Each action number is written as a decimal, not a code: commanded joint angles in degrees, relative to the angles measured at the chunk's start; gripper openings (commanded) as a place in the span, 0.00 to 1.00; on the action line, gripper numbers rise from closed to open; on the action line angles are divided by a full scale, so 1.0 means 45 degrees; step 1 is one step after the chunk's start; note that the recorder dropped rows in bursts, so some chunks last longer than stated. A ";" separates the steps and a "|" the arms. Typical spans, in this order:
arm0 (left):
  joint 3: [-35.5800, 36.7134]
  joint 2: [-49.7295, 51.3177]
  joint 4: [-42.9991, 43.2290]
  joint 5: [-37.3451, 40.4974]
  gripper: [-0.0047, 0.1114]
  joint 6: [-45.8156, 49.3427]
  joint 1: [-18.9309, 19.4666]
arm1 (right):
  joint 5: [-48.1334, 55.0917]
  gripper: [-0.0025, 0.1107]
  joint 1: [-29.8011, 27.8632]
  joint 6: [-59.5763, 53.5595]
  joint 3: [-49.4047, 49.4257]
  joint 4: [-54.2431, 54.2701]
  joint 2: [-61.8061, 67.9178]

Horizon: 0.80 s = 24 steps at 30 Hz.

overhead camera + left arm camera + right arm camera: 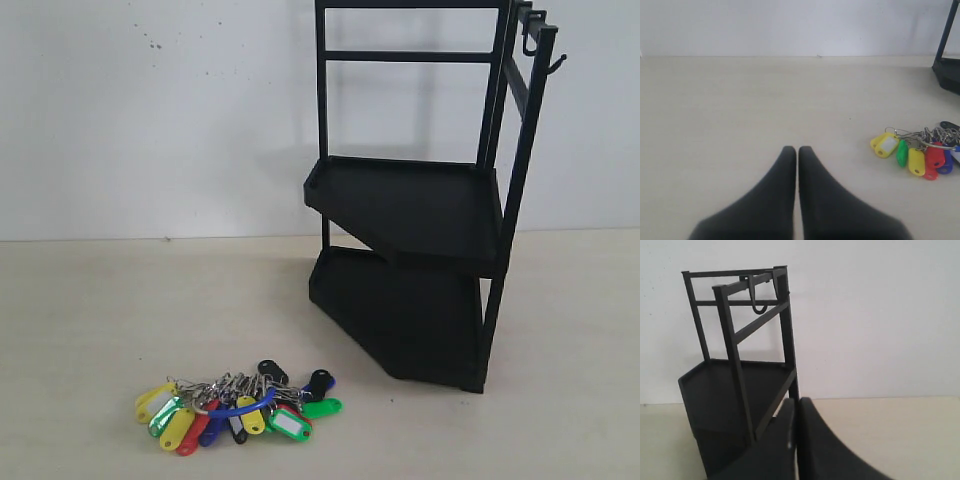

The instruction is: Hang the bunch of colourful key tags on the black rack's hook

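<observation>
The colourful key tag bunch (240,410) lies flat on the table in front of the black rack (400,205), to its left. The rack stands upright near the wall. Its thin hook (557,65) juts from the top right upright, beside a rounder J-shaped hook (530,38). Neither gripper shows in the exterior view. In the left wrist view my left gripper (797,150) is shut and empty above bare table, with the key tag bunch (920,152) well off to one side. My right gripper (796,402) is shut and empty, close beside the rack (732,355); only the J-shaped hook (757,302) shows there.
A white wall (150,110) rises behind the beige table (120,310). A lower corner of the rack (947,70) shows at the edge of the left wrist view.
</observation>
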 commanded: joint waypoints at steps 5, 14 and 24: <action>-0.0018 -0.0026 -0.0095 -0.0194 0.08 -0.0133 0.0030 | 0.2997 0.02 -0.0013 -0.5453 -0.1502 0.3875 0.2265; -0.0018 -0.0026 -0.0095 -0.0194 0.08 -0.0133 0.0030 | 0.8772 0.02 0.0455 -1.5517 -0.3238 1.2240 0.6520; -0.0018 -0.0026 -0.0095 -0.0194 0.08 -0.0133 0.0030 | 0.5702 0.02 0.6584 -1.5095 -0.4873 0.9523 1.0348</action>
